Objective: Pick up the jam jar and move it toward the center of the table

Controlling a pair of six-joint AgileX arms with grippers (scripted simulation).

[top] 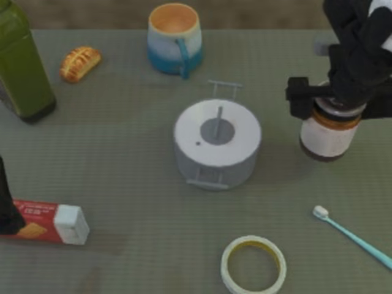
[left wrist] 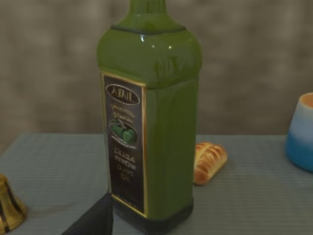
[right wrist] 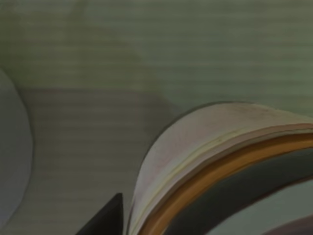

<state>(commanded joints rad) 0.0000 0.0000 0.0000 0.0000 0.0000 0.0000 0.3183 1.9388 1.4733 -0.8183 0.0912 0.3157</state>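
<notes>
The jam jar (top: 329,136) is on the right side of the table (top: 122,165), its white label and amber band showing under my right gripper (top: 335,99). The black fingers straddle the jar's top and hide the lid. In the right wrist view one finger (right wrist: 105,219) lies right against the label of the jam jar (right wrist: 195,152), so the gripper looks shut on it. Whether the jar's base touches the table I cannot tell. My left gripper (top: 6,211) is parked at the left edge, open, with one finger (left wrist: 95,220) showing beside the green bottle.
A round grey-white device (top: 217,144) sits mid-table, just left of the jar. A blue-and-white mug (top: 174,38), a bread roll (top: 79,63) and a tall green bottle (top: 21,67) stand at the back. At the front are a red-and-white box (top: 49,222), a tape roll (top: 253,264) and a toothbrush (top: 355,236).
</notes>
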